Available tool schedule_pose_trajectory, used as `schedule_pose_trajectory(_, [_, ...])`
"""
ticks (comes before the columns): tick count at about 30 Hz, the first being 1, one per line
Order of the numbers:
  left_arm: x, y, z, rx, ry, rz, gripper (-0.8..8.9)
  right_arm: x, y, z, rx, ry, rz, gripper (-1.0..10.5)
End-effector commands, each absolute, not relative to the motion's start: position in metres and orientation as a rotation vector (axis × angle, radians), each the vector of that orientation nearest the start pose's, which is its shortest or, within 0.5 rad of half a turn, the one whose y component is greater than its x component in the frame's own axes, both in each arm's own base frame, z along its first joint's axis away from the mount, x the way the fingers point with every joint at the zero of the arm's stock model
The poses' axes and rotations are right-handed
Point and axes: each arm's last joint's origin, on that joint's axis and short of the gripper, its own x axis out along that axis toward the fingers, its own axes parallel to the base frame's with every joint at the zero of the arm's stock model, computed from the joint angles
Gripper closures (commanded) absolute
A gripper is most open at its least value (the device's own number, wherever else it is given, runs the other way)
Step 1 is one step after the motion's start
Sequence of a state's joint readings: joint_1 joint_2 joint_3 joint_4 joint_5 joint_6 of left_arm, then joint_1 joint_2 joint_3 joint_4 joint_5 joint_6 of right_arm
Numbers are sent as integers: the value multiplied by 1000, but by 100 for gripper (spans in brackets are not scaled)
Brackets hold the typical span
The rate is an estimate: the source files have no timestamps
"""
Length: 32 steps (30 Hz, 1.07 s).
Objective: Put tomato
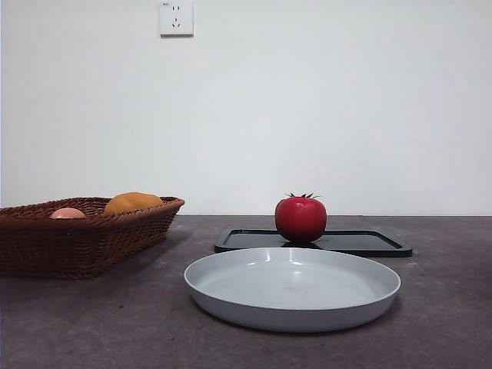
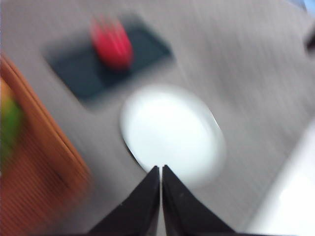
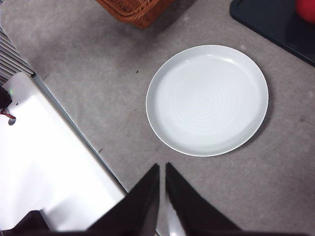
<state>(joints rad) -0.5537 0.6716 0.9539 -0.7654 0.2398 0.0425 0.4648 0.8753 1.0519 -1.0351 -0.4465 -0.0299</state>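
The tomato [image 1: 300,219] sits on the black tray [image 1: 377,244], just behind the grey plate [image 1: 292,289]. Both the left gripper [image 2: 161,169] and right gripper [image 3: 162,167] are pinched closed, empty, well away from it.

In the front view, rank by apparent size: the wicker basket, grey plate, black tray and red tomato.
1. Round pale grey plate, though it is nearest the camera.
2. Brown woven wicker basket, cut by the edge.
3. Flat black rectangular tray, seen edge-on.
4. Glossy red round tomato.
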Motion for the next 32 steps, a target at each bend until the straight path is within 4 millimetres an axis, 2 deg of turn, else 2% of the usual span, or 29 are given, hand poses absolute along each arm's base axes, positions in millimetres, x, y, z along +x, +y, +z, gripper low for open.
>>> schedule_pose_trajectory(1, [94, -53, 365, 215, 200, -701, 807, 123, 77, 340, -42, 857, 883, 936])
schedule_pose_trajectory(3, [91, -41, 368, 217, 90, -594, 806, 123, 77, 340, -42, 858, 883, 936])
schedule_pose_trajectory(6, [86, -25, 358, 227, -18, -394, 807, 123, 77, 340, -42, 857, 883, 936])
schedule_pose_trajectory(10, [85, -10, 326, 226, -70, -147, 807, 123, 77, 340, -42, 858, 883, 936])
schedule_pose_trajectory(13, [84, -5, 296, 224, -68, -62, 806, 123, 77, 340, -42, 857, 883, 936])
schedule_pose_trajectory(23, [89, -1, 205, 173, 40, -24, 807, 123, 77, 340, -42, 858, 883, 936])
schedule_pose_trajectory(26, [90, -1, 187, 148, 66, -26, 807, 123, 77, 340, -42, 858, 883, 936])
schedule_pose_trajectory(32, [94, -1, 163, 135, 126, -30, 807, 123, 77, 340, -42, 857, 883, 936])
